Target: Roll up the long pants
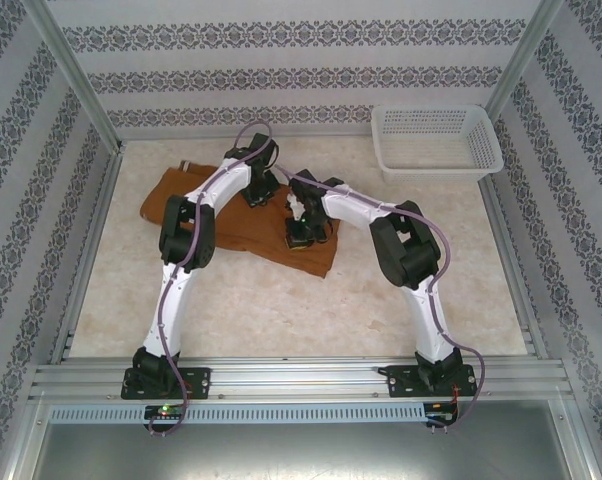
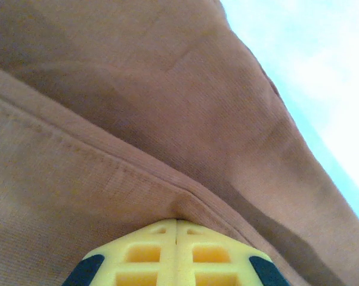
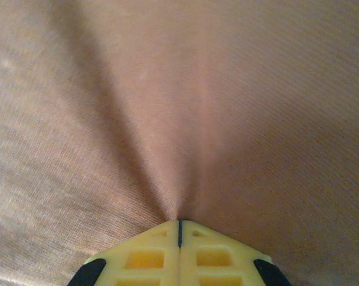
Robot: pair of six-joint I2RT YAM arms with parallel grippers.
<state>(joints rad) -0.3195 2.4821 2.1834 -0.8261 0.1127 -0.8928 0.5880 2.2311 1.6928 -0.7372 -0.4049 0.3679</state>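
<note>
Yellow-tipped left fingers are pressed together with no gap between them, a stitched fold of rust-brown cloth drawn into their tips. Right fingers are likewise clamped tight, and creases in the fabric fan out from the point where they pinch it. Both pairs grip the long pants.

Seen from above, the pants lie spread on the pale worktop, left of centre and toward the far side. One end reaches the far left and a lower corner points toward the middle. The left fingers hold the cloth near its far edge, and the right fingers hold it nearer the lower right corner, a little apart from the left pair. In the left wrist view, the pants' edge runs diagonally against the bright worktop beyond it.

The left arm rises from its base at the near edge and bends over the cloth. The right arm arches in from the opposite side, so the two lean toward each other. A white lattice basket sits in the far right corner of the worktop, well apart from the pants. Walls with bands of a dark floral pattern close in the scene.
</note>
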